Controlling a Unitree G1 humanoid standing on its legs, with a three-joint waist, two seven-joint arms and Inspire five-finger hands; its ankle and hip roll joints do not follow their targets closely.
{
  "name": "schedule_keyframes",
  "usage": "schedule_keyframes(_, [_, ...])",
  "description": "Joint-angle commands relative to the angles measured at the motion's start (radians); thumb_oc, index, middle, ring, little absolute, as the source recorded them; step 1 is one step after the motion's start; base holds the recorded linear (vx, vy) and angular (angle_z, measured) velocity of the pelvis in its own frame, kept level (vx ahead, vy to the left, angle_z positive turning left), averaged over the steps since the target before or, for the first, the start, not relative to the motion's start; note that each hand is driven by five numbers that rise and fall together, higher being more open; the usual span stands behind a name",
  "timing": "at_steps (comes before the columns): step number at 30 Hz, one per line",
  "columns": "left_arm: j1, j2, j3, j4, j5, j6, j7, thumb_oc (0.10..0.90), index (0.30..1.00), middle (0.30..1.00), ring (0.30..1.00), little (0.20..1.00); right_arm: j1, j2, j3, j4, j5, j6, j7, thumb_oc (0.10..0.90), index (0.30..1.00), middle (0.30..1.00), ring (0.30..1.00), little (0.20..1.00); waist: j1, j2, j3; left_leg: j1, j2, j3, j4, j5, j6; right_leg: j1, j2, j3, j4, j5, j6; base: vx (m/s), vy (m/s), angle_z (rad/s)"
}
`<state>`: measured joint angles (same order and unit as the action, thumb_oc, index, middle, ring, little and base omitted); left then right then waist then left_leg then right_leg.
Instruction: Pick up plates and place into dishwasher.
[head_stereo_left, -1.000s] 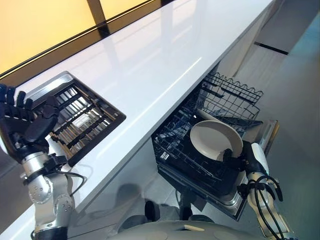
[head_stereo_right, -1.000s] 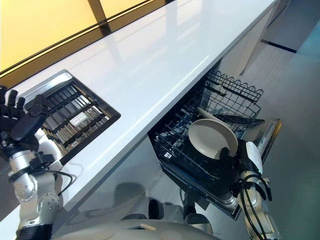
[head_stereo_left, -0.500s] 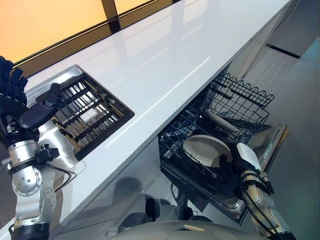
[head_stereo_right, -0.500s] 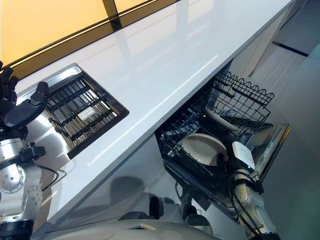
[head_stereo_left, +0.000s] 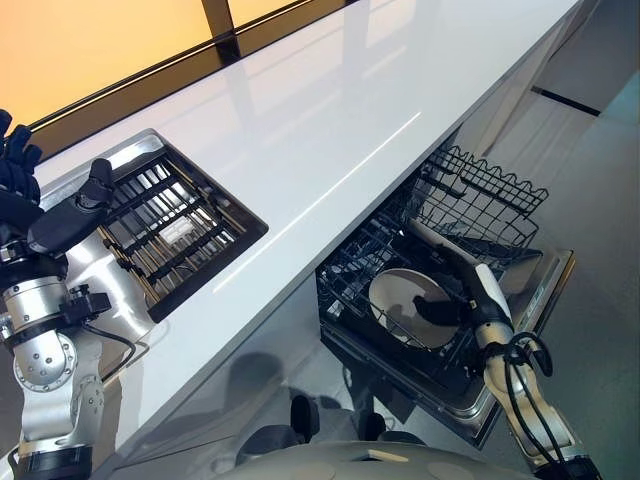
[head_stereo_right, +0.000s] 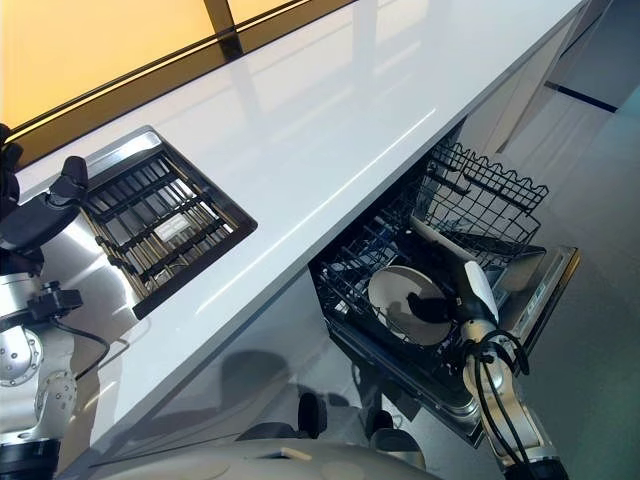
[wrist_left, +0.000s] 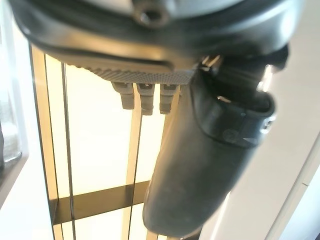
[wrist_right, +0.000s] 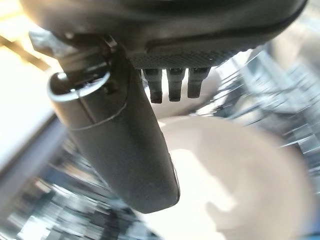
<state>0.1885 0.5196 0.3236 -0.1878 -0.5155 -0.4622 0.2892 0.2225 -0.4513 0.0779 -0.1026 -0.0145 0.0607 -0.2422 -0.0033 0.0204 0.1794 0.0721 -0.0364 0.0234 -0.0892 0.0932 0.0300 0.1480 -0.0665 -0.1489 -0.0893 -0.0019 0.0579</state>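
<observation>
White and glossy, the worktop (head_stereo_left: 330, 110) runs across in front of me, with a dark grated inset (head_stereo_left: 165, 225) sunk into it near its left end. Under the worktop's front edge the dishwasher (head_stereo_left: 520, 300) stands open, its door down and its lower wire rack (head_stereo_left: 360, 290) pulled out, with a second black wire basket (head_stereo_left: 480, 200) just behind it. The task's pale round plate (head_stereo_left: 405, 300) is inside that lower rack, tilted among the tines with its face turned up toward me. My right robot hand (head_stereo_left: 450, 308) is at the plate's right rim, the dark thumb lying across the plate's face while the white-covered back of the hand stands above the rim. In the right wrist view the plate (wrist_right: 235, 180) fills the space past my thumb (wrist_right: 125, 135), and my fingers (wrist_right: 170, 85) show as short tips; the hand has opened and no longer grips the rim. My left robot hand (head_stereo_left: 40, 215) is raised over the worktop's left end, above the inset, with its fingers straight and its thumb stretched out, holding nothing. In the left wrist view that hand's thumb (wrist_left: 205, 160) stands before a bright window with dark bars (wrist_left: 95, 200).
</observation>
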Motion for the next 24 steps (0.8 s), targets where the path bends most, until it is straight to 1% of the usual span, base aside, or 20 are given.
schedule_keyframes(1, [-0.051,0.065,0.099,0.011,0.030,-0.123,0.006,0.800,0.900,0.900,0.900,0.900,-0.110,-0.009,-0.118,-0.123,0.199,-0.221,-0.103,0.800,0.900,0.900,0.900,0.900,-0.019,0.028,-0.048,0.070,-0.042,0.015,0.026,-0.175,0.014,-0.078,0.060,-0.008,0.145,-0.104,0.021,0.00,0.000,0.00])
schedule_keyframes(2, [-0.048,0.064,0.103,0.016,0.024,-0.122,0.003,0.800,0.900,0.900,0.900,0.900,-0.107,0.002,-0.137,-0.125,0.229,-0.244,-0.105,0.800,0.900,0.900,0.900,0.900,-0.022,0.029,-0.048,0.071,-0.041,0.017,0.026,-0.176,0.014,-0.078,0.060,-0.008,0.145,-0.105,0.020,0.00,0.000,0.00])
schedule_keyframes(3, [-0.043,0.058,0.112,0.024,0.018,-0.118,-0.006,0.800,0.900,0.900,0.900,0.900,-0.102,0.026,-0.164,-0.118,0.258,-0.293,-0.116,0.800,0.900,0.900,0.900,0.900,-0.025,0.031,-0.050,0.071,-0.041,0.021,0.027,-0.176,0.014,-0.078,0.061,-0.007,0.146,-0.107,0.019,0.00,0.000,0.00])
schedule_keyframes(4, [-0.042,0.057,0.114,0.028,0.013,-0.118,-0.011,0.800,0.900,0.900,0.900,0.900,-0.101,0.032,-0.171,-0.114,0.266,-0.304,-0.119,0.800,0.900,0.900,0.900,0.900,-0.026,0.031,-0.051,0.071,-0.041,0.022,0.028,-0.177,0.014,-0.078,0.061,-0.007,0.147,-0.107,0.019,0.03,0.017,-0.02])
schedule_keyframes(5, [-0.040,0.056,0.118,0.034,0.005,-0.116,-0.018,0.800,0.900,0.900,0.900,0.900,-0.097,0.048,-0.196,-0.105,0.298,-0.335,-0.131,0.800,0.900,0.900,0.900,0.900,-0.030,0.033,-0.053,0.069,-0.041,0.025,0.030,-0.177,0.014,-0.080,0.061,-0.005,0.152,-0.111,0.017,0.00,0.000,0.00])
schedule_keyframes(8, [-0.037,0.052,0.122,0.045,-0.012,-0.112,-0.045,0.800,0.900,0.900,0.900,0.900,-0.095,0.070,-0.225,-0.076,0.354,-0.373,-0.145,0.800,0.900,0.900,0.900,0.900,-0.033,0.033,-0.054,0.069,-0.040,0.026,0.035,-0.179,0.015,-0.082,0.060,-0.005,0.163,-0.118,0.015,0.01,-0.003,0.00])
schedule_keyframes(11, [-0.043,0.040,0.113,0.054,-0.043,-0.092,-0.106,0.800,0.900,0.900,0.900,0.900,-0.106,0.110,-0.251,-0.006,0.432,-0.412,-0.155,0.800,0.900,0.900,0.900,0.900,-0.032,0.033,-0.051,0.068,-0.037,0.025,0.039,-0.181,0.017,-0.085,0.057,-0.012,0.182,-0.128,0.010,0.03,-0.037,0.00])
schedule_keyframes(13, [-0.052,0.035,0.102,0.061,-0.090,-0.063,-0.153,0.800,0.900,0.900,0.900,0.900,-0.119,0.124,-0.264,0.047,0.457,-0.419,-0.185,0.800,0.900,0.900,0.900,0.900,-0.029,0.034,-0.044,0.067,-0.036,0.020,0.045,-0.181,0.017,-0.086,0.054,-0.020,0.195,-0.135,0.006,0.03,-0.062,0.01])
schedule_keyframes(15, [-0.067,0.026,0.085,0.082,-0.137,-0.037,-0.183,0.800,0.900,0.900,0.900,0.900,-0.138,0.138,-0.276,0.104,0.479,-0.413,-0.186,0.800,0.900,0.900,0.900,0.900,-0.026,0.034,-0.040,0.067,-0.035,0.015,0.051,-0.183,0.015,-0.085,0.052,-0.031,0.200,-0.138,0.003,0.04,-0.071,0.03])
schedule_keyframes(17, [-0.080,0.017,0.069,0.107,-0.164,-0.018,-0.195,0.800,0.900,0.900,0.900,0.900,-0.160,0.132,-0.279,0.154,0.520,-0.411,-0.176,0.800,0.900,0.900,0.900,0.900,-0.021,0.034,-0.035,0.066,-0.036,0.010,0.058,-0.185,0.011,-0.081,0.051,-0.039,0.196,-0.137,-0.002,0.05,-0.078,0.07])
schedule_keyframes(18, [-0.089,0.012,0.057,0.128,-0.183,-0.005,-0.195,0.800,0.900,0.900,0.900,0.900,-0.176,0.130,-0.280,0.194,0.550,-0.382,-0.164,0.800,0.900,0.900,0.900,0.900,-0.016,0.034,-0.033,0.064,-0.036,0.008,0.066,-0.187,0.007,-0.077,0.052,-0.043,0.189,-0.134,-0.005,0.05,-0.076,0.13])
schedule_keyframes(20, [-0.102,-0.001,0.044,0.170,-0.204,0.009,-0.205,0.800,0.900,0.900,0.900,0.900,-0.209,0.113,-0.281,0.273,0.633,-0.381,-0.149,0.800,0.900,0.900,0.900,0.900,-0.008,0.033,-0.030,0.061,-0.037,0.009,0.080,-0.190,-0.002,-0.066,0.056,-0.053,0.163,-0.123,-0.012,0.07,-0.089,0.24])
schedule_keyframes(21, [-0.104,-0.007,0.033,0.193,-0.205,0.027,-0.199,0.800,0.900,0.900,0.900,0.900,-0.230,0.094,-0.290,0.336,0.699,-0.362,-0.114,0.800,0.900,0.900,0.900,0.900,0.001,0.031,-0.026,0.057,-0.037,0.010,0.095,-0.194,-0.011,-0.056,0.059,-0.061,0.140,-0.112,-0.015,0.07,-0.090,0.20])
schedule_keyframes(22, [-0.103,-0.009,0.031,0.198,-0.198,0.033,-0.196,0.800,0.900,0.900,0.900,0.900,-0.234,0.089,-0.291,0.349,0.713,-0.361,-0.106,0.800,0.900,0.900,0.900,0.900,0.003,0.031,-0.026,0.056,-0.037,0.011,0.099,-0.194,-0.013,-0.053,0.060,-0.063,0.133,-0.110,-0.015,0.09,-0.116,0.14])
schedule_keyframes(23, [-0.100,-0.010,0.023,0.220,-0.181,0.053,-0.185,0.800,0.900,0.900,0.900,0.900,-0.249,0.076,-0.294,0.381,0.747,-0.332,-0.096,0.800,0.900,0.900,0.900,0.900,0.011,0.031,-0.021,0.046,-0.036,0.011,0.117,-0.196,-0.021,-0.047,0.060,-0.070,0.124,-0.106,-0.019,0.06,-0.081,0.08])
schedule_keyframes(24, [-0.099,-0.010,0.022,0.225,-0.175,0.057,-0.183,0.800,0.900,0.900,0.900,0.900,-0.252,0.073,-0.296,0.390,0.760,-0.325,-0.091,0.800,0.900,0.900,0.900,0.900,0.013,0.031,-0.020,0.043,-0.036,0.010,0.121,-0.196,-0.022,-0.047,0.060,-0.071,0.125,-0.107,-0.020,0.07,-0.093,0.11])
